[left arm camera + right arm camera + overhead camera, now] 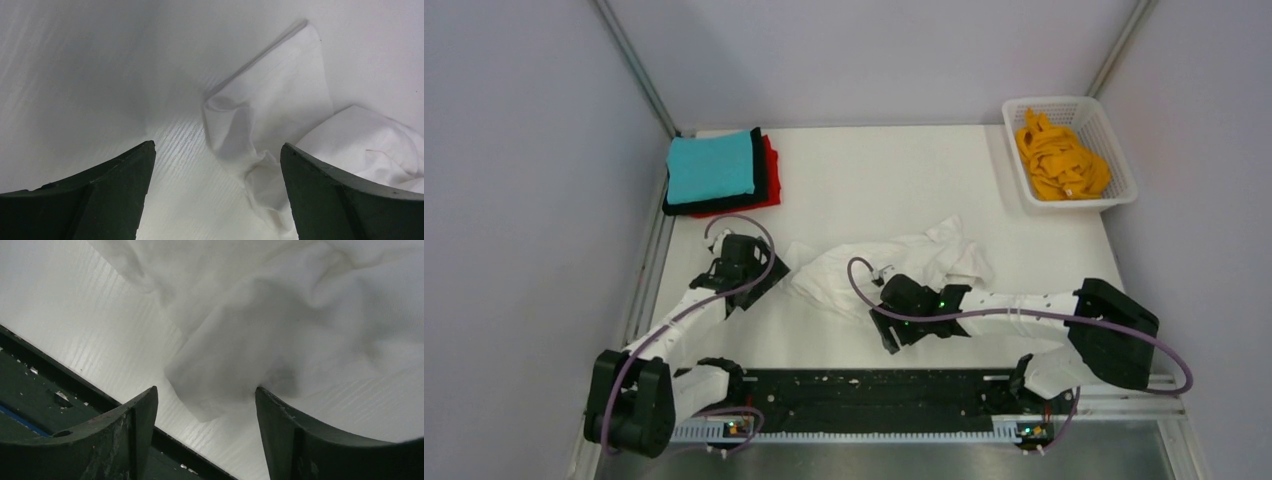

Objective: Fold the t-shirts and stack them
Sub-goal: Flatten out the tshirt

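The white t-shirt (894, 262) lies crumpled in the middle of the table. My left gripper (762, 283) is open at its left end; in the left wrist view (217, 150) a twisted cloth corner (260, 115) lies between the fingers, nearer the right one. My right gripper (886, 322) is open at the shirt's near edge; in the right wrist view (206, 392) a cloth fold (225, 370) hangs just ahead of the fingertips. The teal t-shirt (710, 166) lies folded on the black (757, 175) and red (771, 180) ones at the back left. The orange t-shirt (1059, 160) sits crumpled in the basket.
The white lattice basket (1119, 160) stands at the back right corner. A black rail (864, 390) runs along the near table edge, also showing in the right wrist view (40, 390). Grey walls close in left, right and behind.
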`<state>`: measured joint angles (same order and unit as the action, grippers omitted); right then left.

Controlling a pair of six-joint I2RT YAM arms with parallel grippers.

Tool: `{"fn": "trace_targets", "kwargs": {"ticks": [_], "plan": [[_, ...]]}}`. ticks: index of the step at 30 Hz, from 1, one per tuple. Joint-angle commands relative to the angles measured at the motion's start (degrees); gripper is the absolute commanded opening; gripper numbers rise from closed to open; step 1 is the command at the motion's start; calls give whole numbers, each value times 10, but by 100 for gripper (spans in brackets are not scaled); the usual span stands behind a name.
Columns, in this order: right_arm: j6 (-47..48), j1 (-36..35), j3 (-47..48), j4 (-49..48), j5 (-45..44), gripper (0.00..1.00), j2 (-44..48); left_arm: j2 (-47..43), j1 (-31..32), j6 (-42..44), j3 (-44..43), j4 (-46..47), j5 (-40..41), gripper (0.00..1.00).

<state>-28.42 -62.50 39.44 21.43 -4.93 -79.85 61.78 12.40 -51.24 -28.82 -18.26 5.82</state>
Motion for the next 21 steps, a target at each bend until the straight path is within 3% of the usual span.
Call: {"fn": "trace_targets", "kwargs": {"ticks": [1, 4, 8, 10, 15, 21], "plan": [[-13, -4, 4, -10, -14, 66, -23, 24, -3, 2, -1, 39, -36, 99], [-25, -4, 5, 12, -48, 51, -30, 39, -3, 2, -1, 49, -41, 99], [-47, -4, 5, 42, -98, 17, -22, 48, -3, 2, 1, 58, -43, 98], [-57, -3, 7, 58, -136, 4, -3, 54, -2, 1, 4, 69, -50, 98], [-64, 29, 1, 76, -186, 0, 105, 77, -2, 0, 3, 81, -56, 94], [-45, 81, -24, 88, -197, 0, 254, 119, 10, -7, 1, 94, -76, 80]]}}
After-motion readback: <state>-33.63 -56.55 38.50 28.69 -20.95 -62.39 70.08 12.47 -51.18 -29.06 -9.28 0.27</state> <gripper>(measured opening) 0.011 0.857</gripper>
